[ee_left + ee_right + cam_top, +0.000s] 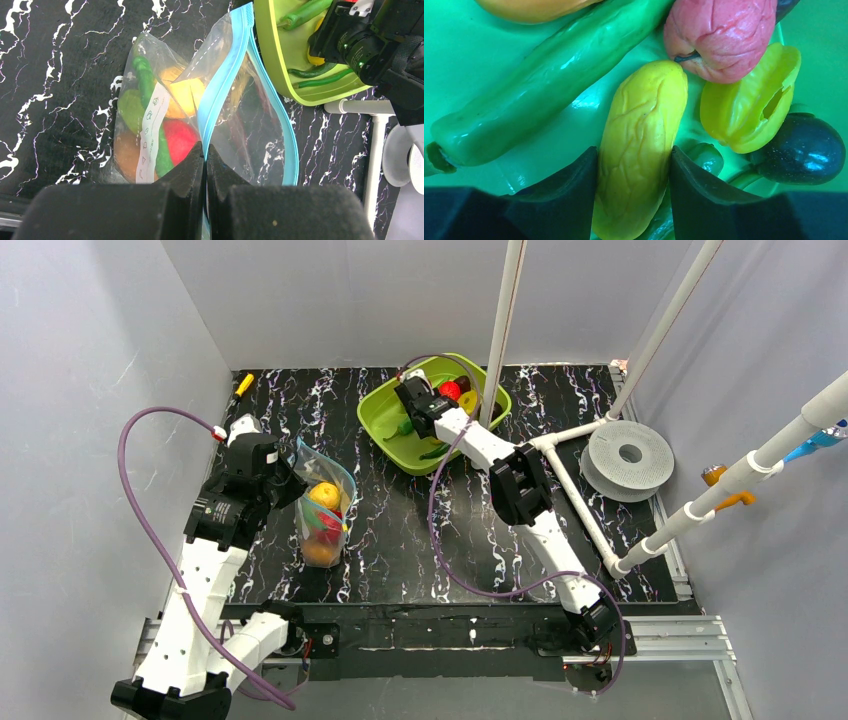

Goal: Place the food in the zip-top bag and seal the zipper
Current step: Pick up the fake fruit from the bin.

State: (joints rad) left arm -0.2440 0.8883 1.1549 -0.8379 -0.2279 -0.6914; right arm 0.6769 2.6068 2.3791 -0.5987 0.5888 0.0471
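Observation:
The clear zip-top bag [322,508] stands on the dark table with its mouth open. Inside it lie red [180,140], yellow [186,95], green and orange food. My left gripper [205,150] is shut on the bag's blue-teal zipper [222,95] edge and holds that side up. My right gripper [634,165] reaches down into the lime-green tray [377,422]. Its fingers press both sides of a long yellow food piece [641,135]. Around that piece lie a green cucumber [549,85], a pink-red fruit [719,35], a yellow ridged fruit [749,100] and a dark one [804,150].
A white pipe post rises in front of the tray's right part, and a pipe frame [580,500] lies on the table's right side. A grey filament spool [628,455] sits at the right edge. A small yellow item [244,383] lies at the far left corner.

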